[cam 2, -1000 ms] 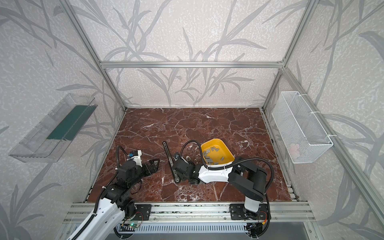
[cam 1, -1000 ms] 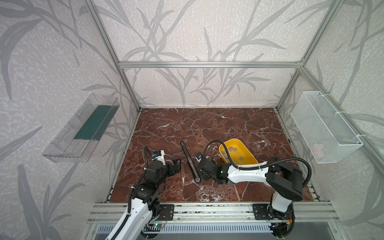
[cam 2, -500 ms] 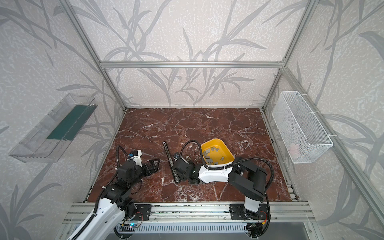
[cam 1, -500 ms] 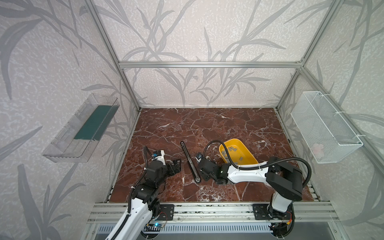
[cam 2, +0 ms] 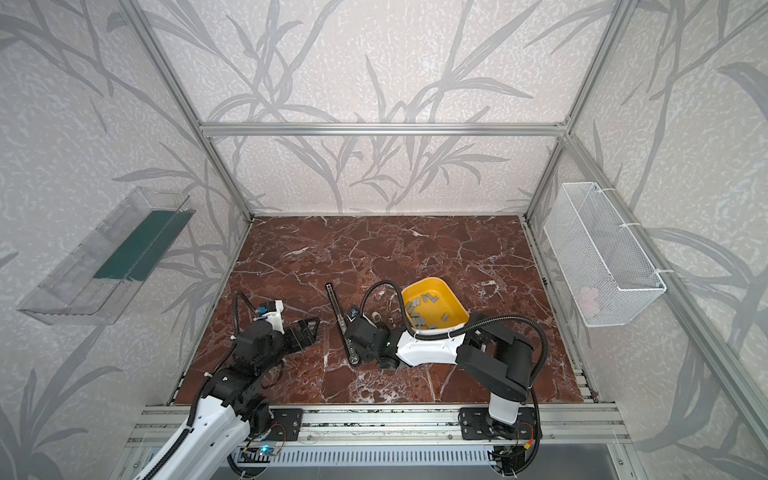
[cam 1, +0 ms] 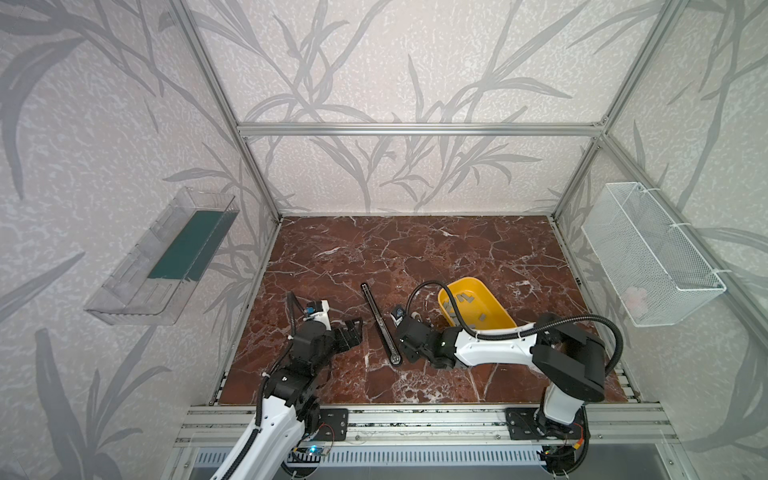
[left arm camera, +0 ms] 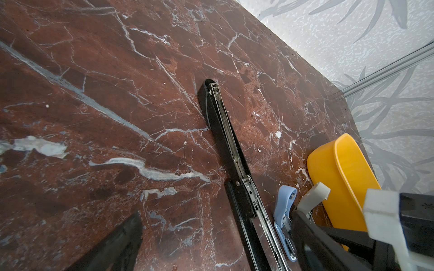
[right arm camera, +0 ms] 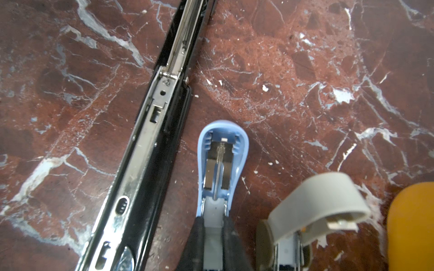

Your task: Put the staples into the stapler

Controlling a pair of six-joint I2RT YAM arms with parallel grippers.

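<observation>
- Right gripper (right arm camera: 212,225) is clamped tight on the base of a small blue stapler (right arm camera: 222,150) (lid swung open, spring bared).
- Left gripper (cam 1: 352,331) gapes wide, holding nothing, with a long black stapler (cam 1: 379,318) lying between it and the right one.
- The staples (cam 2: 420,300) lie loose in a yellow tub (cam 1: 492,301) near the right gripper, past a grey stapler (right arm camera: 324,199).

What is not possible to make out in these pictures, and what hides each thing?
Staples in the yellow bin: both top views, too small to count; the right arm's cable crosses the bin.
Blue stapler: right wrist view, rear hidden by the shut right gripper and cut by the edge.
Grey stapler: right wrist view, blurred, its base cut by the edge.
Pale thing in the wire basket: top views, too small.
</observation>
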